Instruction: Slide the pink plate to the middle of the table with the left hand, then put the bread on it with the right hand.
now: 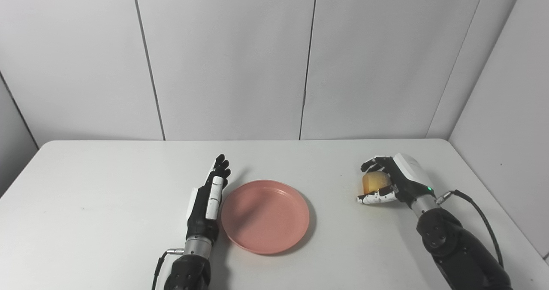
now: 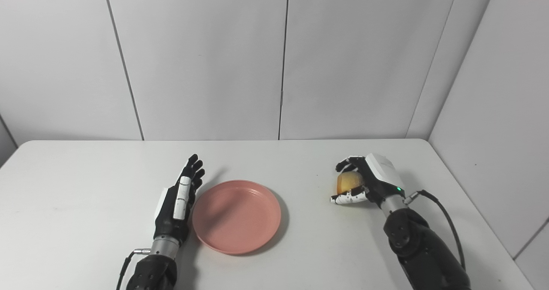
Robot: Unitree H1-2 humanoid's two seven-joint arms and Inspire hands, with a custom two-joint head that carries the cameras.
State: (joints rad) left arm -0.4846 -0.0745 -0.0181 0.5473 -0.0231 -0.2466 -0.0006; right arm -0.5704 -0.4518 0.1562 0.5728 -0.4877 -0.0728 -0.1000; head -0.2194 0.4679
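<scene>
A round pink plate (image 1: 265,215) lies flat near the middle of the white table (image 1: 107,204), toward the front. My left hand (image 1: 209,200) stands edge-on against the plate's left rim, fingers straight and apart, holding nothing. To the right, a golden bread roll (image 1: 376,182) sits on the table with my right hand (image 1: 392,181) wrapped around it, fingers above and thumb below. A wide gap of table separates the roll from the plate.
Grey wall panels (image 1: 231,58) rise behind the table and along its right side. A black cable (image 1: 480,217) loops off my right wrist near the table's right edge.
</scene>
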